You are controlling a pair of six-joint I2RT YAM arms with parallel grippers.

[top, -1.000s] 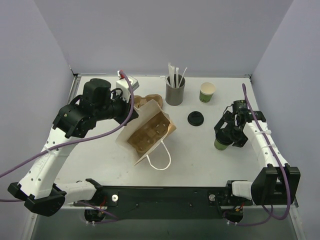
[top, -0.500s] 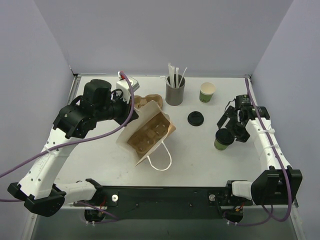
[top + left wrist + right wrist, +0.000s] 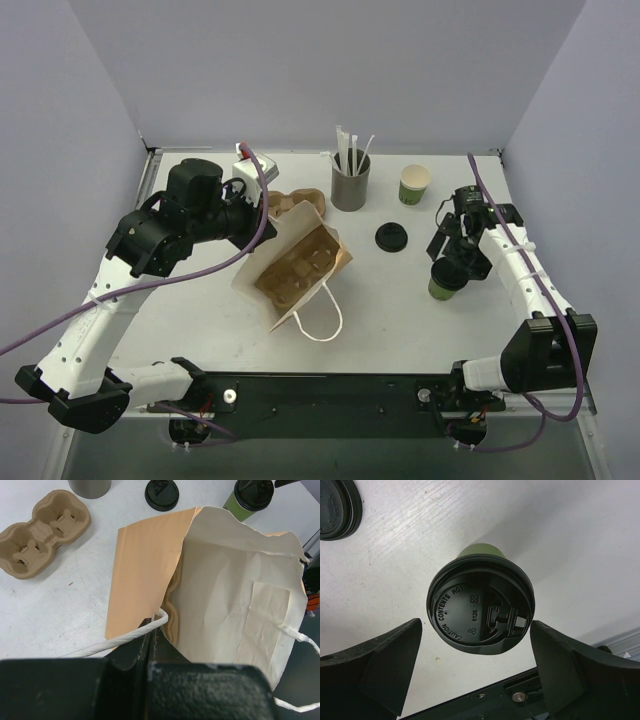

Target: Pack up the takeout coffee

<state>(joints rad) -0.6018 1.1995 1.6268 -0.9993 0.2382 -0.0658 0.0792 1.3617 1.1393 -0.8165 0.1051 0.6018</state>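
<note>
The takeout coffee [image 3: 444,283], a green cup with a black lid [image 3: 480,611], stands upright on the table at the right. My right gripper [image 3: 457,262] hovers just above it, open. Its fingers [image 3: 390,660] straddle the lid with a gap on each side. My left gripper [image 3: 152,626] is shut on the rim of the brown paper bag [image 3: 300,262], by its white cord handle. That holds the bag's mouth open toward the cup [image 3: 252,496]. A cardboard cup carrier [image 3: 298,264] lies inside the bag.
A loose black lid [image 3: 392,237] lies left of the coffee. At the back stand a lidless green cup [image 3: 415,184] and a grey straw holder [image 3: 350,186]. A second cardboard carrier [image 3: 300,203] lies behind the bag. The table's right edge is close to the right arm.
My right wrist has shifted only a little over the lidded cup, which stayed where it was. The left arm and the bag have not moved.
</note>
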